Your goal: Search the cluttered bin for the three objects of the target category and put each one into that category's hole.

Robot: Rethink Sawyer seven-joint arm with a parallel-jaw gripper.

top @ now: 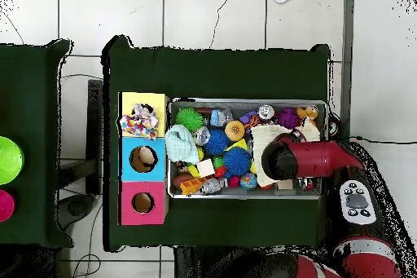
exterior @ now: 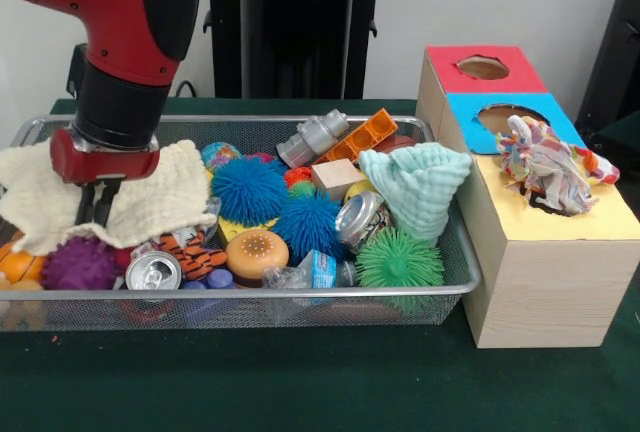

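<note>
The red and black arm (exterior: 125, 32) bends down from the upper left, wrist tilted. Its hand (exterior: 97, 204) points down at a tilt, low at the left end, the dark fingers (exterior: 84, 204) close together.

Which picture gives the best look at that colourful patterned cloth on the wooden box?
The front view: the printed cloth shows large, bunched over the yellow-surround hole, with its folds and coloured patches clear. The overhead view shows it only as a small speckled heap on the yellow square.
</note>
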